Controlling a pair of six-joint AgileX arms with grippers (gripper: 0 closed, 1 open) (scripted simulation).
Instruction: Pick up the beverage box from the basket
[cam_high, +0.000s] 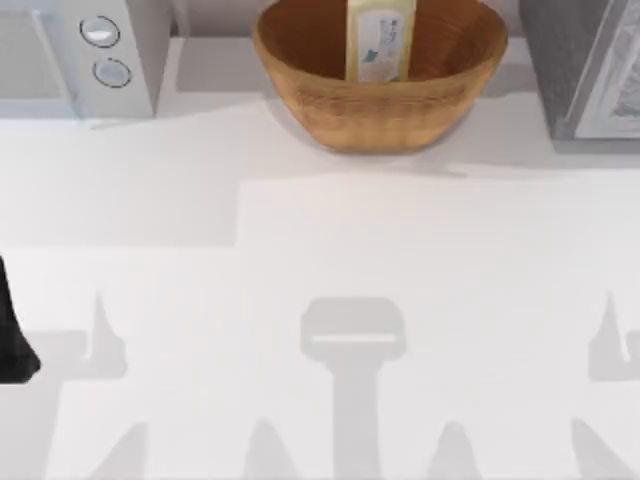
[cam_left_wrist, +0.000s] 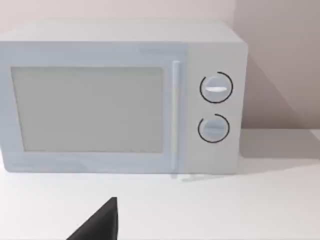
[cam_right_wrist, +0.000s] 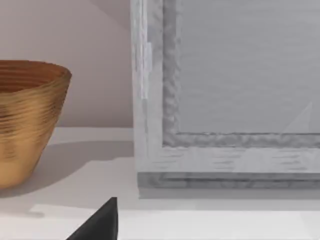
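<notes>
The beverage box (cam_high: 380, 40), a pale-yellow carton with a white label, stands upright inside the tan woven basket (cam_high: 380, 112) at the back middle of the table. The basket's outer wall (cam_right_wrist: 25, 125) also appears in the right wrist view, though the carton is hidden there. My left arm (cam_high: 14, 335) is a dark shape at the table's left edge, far from the basket. A dark part of my left gripper (cam_left_wrist: 100, 225) points toward the microwave. A dark part of my right gripper (cam_right_wrist: 100, 222) sits low over the table, well short of the basket.
A white microwave (cam_high: 90, 50) with two round knobs (cam_left_wrist: 215, 107) stands at the back left. A grey boxy appliance (cam_high: 590, 60) stands at the back right, close beside the basket (cam_right_wrist: 225, 100). The white tabletop (cam_high: 320, 250) stretches in front of them.
</notes>
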